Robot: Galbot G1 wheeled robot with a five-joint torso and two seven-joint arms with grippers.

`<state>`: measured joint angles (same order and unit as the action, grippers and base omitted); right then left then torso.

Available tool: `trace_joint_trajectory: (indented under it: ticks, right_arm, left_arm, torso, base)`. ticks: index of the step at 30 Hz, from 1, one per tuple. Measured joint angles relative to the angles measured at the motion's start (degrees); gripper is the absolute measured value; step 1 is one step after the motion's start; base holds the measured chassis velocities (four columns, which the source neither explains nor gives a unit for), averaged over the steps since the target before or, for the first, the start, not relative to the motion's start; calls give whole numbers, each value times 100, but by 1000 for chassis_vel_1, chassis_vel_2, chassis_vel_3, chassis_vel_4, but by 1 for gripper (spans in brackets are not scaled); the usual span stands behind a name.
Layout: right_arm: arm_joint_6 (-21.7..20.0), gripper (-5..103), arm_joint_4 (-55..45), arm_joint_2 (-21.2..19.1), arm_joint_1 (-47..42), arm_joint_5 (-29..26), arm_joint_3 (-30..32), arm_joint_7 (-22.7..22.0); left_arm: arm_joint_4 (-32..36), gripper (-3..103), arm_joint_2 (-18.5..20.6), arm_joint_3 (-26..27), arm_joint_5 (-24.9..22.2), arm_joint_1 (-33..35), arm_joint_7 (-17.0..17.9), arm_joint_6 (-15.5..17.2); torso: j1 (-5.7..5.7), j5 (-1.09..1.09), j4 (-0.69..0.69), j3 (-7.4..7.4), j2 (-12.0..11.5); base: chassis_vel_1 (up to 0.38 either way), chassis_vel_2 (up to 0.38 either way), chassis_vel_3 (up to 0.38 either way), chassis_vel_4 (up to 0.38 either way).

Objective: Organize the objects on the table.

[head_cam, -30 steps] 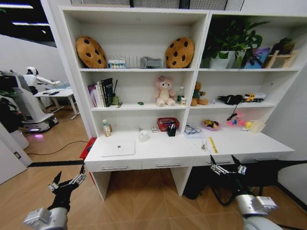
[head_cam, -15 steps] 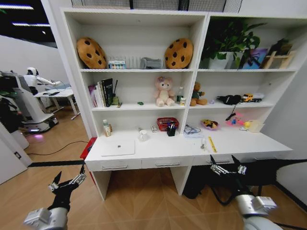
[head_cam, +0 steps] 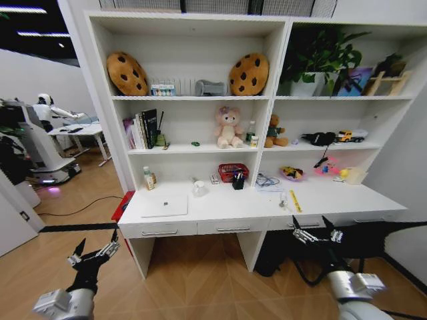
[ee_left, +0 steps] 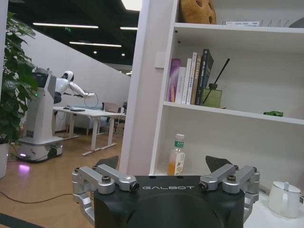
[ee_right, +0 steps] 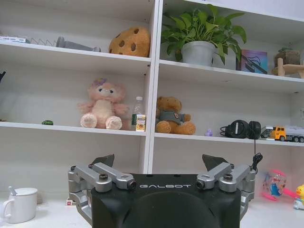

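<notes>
The long white table (head_cam: 220, 208) stands under the shelves. On it lie a silver laptop (head_cam: 165, 206), a white mug (head_cam: 199, 189) and a black pen cup (head_cam: 239, 182). A tiny green toy car (head_cam: 195, 143) sits on the shelf above. My left gripper (head_cam: 93, 252) hangs open, above table height in front of the table's left end. My right gripper (head_cam: 313, 230) is open before the right drawers. The left wrist view has the left gripper (ee_left: 163, 164), the mug (ee_left: 283, 199) and the car (ee_left: 273, 113). The right wrist view has the right gripper (ee_right: 159, 161), the mug (ee_right: 21, 205) and the car (ee_right: 47, 122).
A red basket (head_cam: 233, 172), a small bottle (head_cam: 147, 179), cables (head_cam: 267, 181) and a yellow strip (head_cam: 295, 201) also lie on the table. Plush toys, cookie cushions, books and a plant fill the shelves. Another robot (head_cam: 41, 143) stands by a small desk at the left.
The head picture has shifted very slightly, so the camera moved a little. Both arms and the items on the table hold their places.
</notes>
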<state>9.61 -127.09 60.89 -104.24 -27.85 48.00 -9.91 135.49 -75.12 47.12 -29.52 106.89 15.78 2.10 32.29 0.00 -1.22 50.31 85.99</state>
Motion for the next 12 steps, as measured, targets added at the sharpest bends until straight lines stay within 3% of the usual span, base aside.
trace_joint_trajectory:
  ticks: [12]
  right_arm:
    - [0, 100, 0, 0, 0, 0, 0, 0]
  left_arm:
    - [0, 100, 0, 0, 0, 0, 0, 0]
  torso:
    - [0, 0, 1, 0, 0]
  base:
    - [0, 0, 0, 0]
